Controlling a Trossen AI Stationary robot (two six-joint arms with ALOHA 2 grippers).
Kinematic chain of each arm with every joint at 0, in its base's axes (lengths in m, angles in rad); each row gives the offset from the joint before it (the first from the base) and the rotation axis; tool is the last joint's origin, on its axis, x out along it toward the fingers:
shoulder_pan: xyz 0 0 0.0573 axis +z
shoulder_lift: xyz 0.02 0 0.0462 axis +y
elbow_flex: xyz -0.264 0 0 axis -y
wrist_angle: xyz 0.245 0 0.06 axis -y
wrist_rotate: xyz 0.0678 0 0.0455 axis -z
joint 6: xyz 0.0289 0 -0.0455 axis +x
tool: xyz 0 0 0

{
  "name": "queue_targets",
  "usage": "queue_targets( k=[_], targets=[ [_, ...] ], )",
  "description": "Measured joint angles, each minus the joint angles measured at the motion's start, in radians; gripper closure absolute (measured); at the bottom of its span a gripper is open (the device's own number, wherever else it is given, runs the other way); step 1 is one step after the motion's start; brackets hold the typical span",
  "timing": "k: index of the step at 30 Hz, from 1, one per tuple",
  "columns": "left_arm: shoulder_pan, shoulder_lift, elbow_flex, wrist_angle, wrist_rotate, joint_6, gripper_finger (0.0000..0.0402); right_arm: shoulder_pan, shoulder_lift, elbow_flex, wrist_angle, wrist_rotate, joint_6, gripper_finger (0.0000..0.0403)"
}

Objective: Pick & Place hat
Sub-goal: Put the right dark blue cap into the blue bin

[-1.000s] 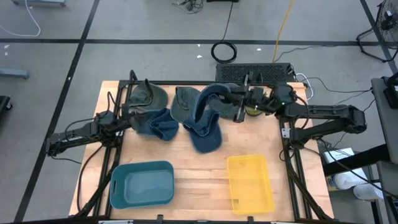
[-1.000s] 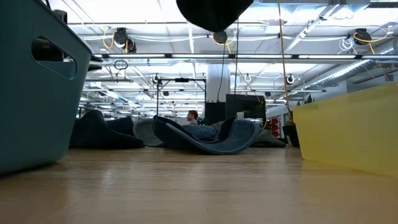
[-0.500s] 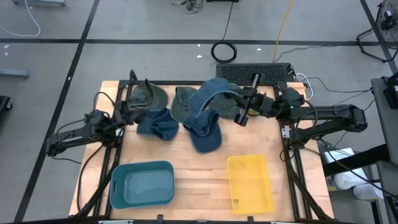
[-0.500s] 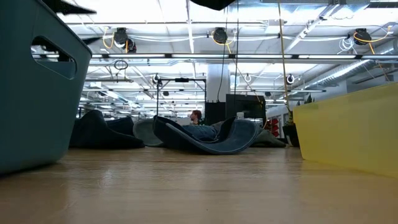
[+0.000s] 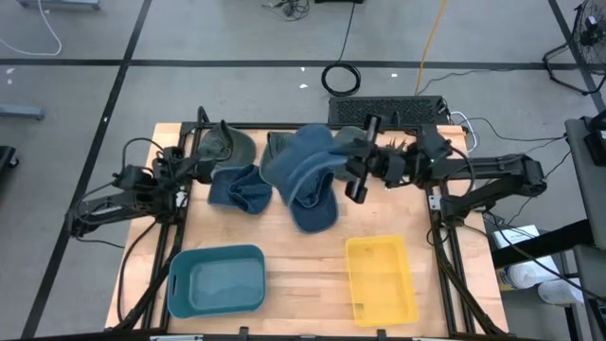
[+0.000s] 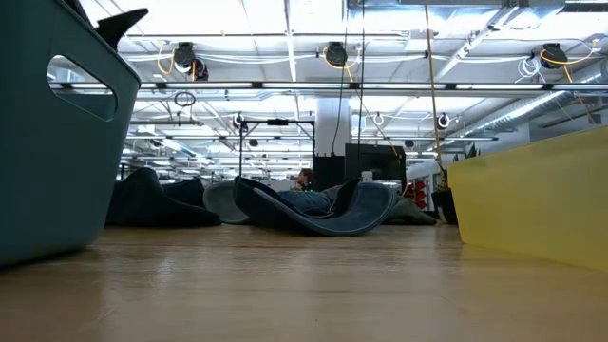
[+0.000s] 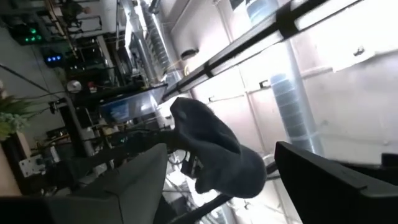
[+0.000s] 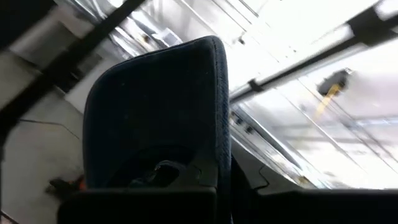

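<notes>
Above the table's (image 5: 284, 251) back middle, blue hat (image 5: 301, 161) lifted clear of the wood, clamped in right claw (image 5: 352, 166), fingers together on its fabric. Below and beside: other hats (image 5: 237, 188) heaped on table. Left claw (image 5: 175, 173) at left edge, fingers apart, holding nothing. Nearer front: teal bin (image 5: 217, 280), yellow bin (image 5: 381, 280).

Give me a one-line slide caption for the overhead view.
Right gripper lifts a blue hat above the table; left gripper waits open near the left edge.
</notes>
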Motion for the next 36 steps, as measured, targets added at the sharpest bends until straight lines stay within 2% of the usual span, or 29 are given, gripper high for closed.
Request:
queue_targets(
  k=[6,18,30,36],
  targets=[
    [0.000,0.167,0.129,0.002,0.069,0.076,0.0101,-0.001,0.091,0.121,-0.007,-0.116,0.002,0.0403],
    [0.000,0.570,0.447,0.038,0.305,0.165,0.0076,0.000,0.170,0.176,-0.008,-0.175,0.020,0.0403],
    [0.026,0.867,0.633,0.041,0.454,0.131,0.0073,0.034,0.159,0.176,-0.006,-0.177,0.005,0.0403],
    [0.019,0.998,0.705,0.171,0.538,0.059,0.0077,0.032,0.160,0.176,-0.021,-0.203,0.003,0.0403]
  ],
)
